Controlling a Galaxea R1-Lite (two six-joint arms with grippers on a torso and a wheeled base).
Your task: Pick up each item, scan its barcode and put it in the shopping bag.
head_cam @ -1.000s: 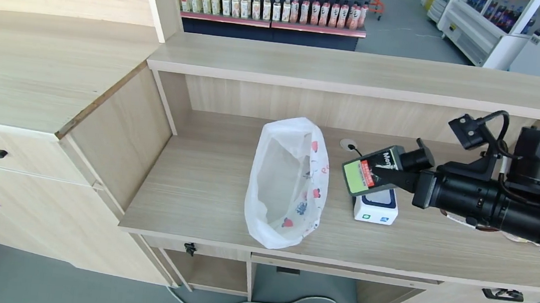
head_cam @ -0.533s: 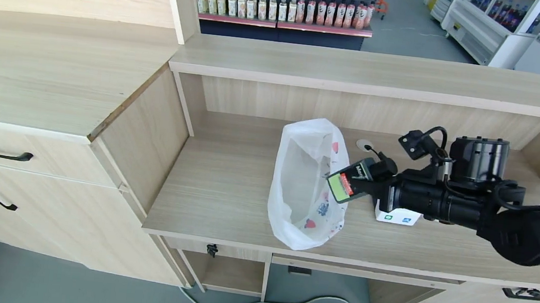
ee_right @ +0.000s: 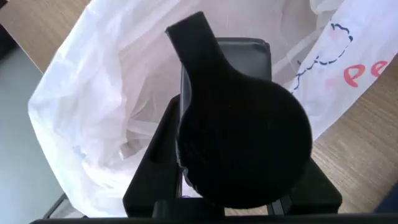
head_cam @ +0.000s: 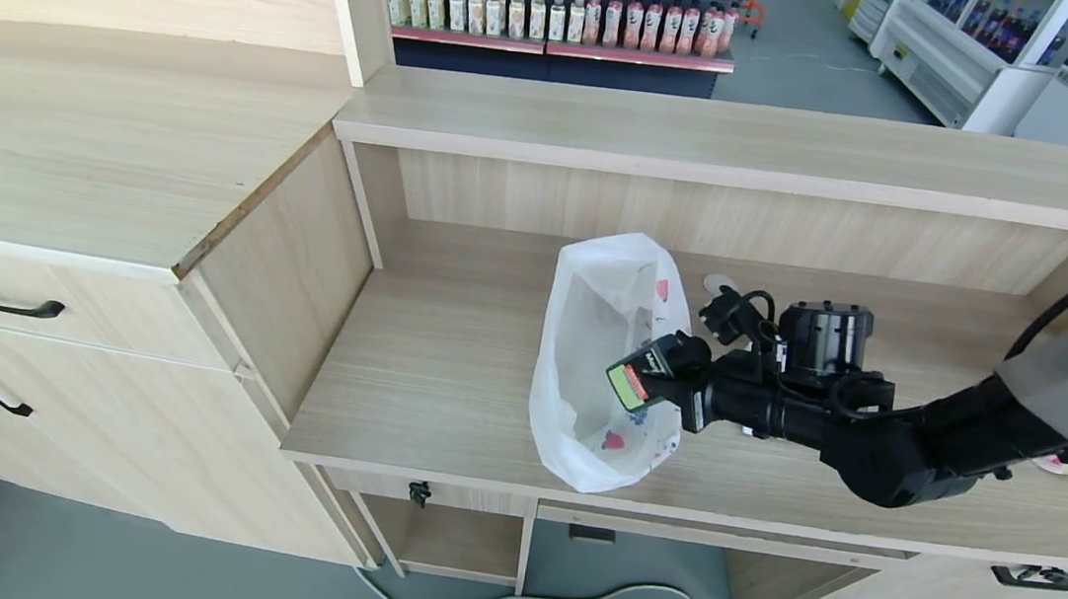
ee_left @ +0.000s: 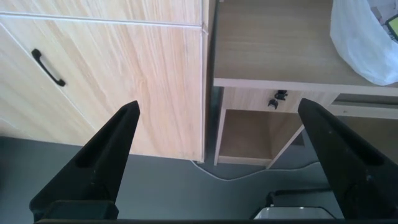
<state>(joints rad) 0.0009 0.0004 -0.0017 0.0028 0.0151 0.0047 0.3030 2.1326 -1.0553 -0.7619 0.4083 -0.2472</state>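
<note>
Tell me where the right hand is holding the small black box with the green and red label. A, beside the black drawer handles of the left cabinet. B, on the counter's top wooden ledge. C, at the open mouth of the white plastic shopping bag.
C: the right hand grips the small black box with the green and red label at the open mouth of the white plastic shopping bag, the bag's film showing around it in the right wrist view.
</note>
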